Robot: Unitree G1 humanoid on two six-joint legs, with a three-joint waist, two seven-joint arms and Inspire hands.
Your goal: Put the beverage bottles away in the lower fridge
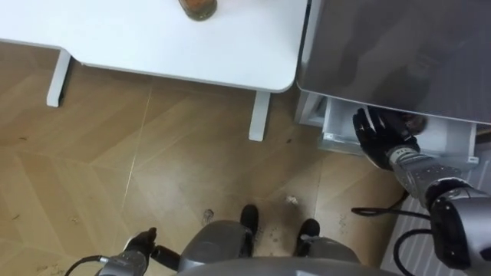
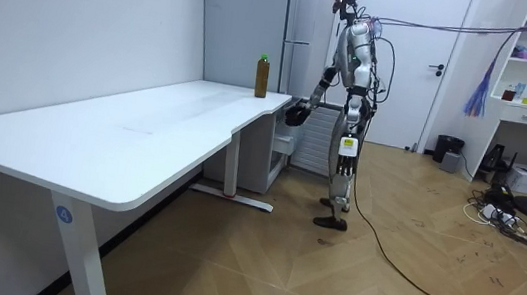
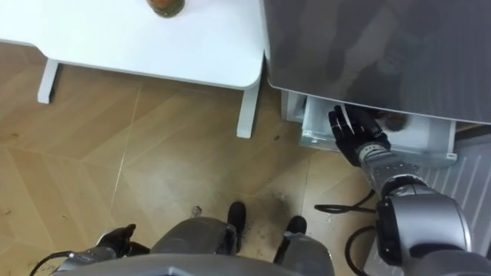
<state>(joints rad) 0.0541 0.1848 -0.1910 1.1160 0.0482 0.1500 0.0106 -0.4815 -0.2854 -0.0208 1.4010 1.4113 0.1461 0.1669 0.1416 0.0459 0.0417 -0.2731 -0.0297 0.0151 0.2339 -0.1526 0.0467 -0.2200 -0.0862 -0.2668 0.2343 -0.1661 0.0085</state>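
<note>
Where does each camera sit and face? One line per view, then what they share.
Left eye view: on the robot's head, looking steeply down at floor, white table, fridge; right hand at the fridge's open lower compartment, left hand low at the view's bottom.
Right eye view: beside it on the head, same downward look, same hands.
Room view: off in the room at the table's other end, facing along it to the whole standing robot.
Shared: all show the bottle on the table near the fridge.
</note>
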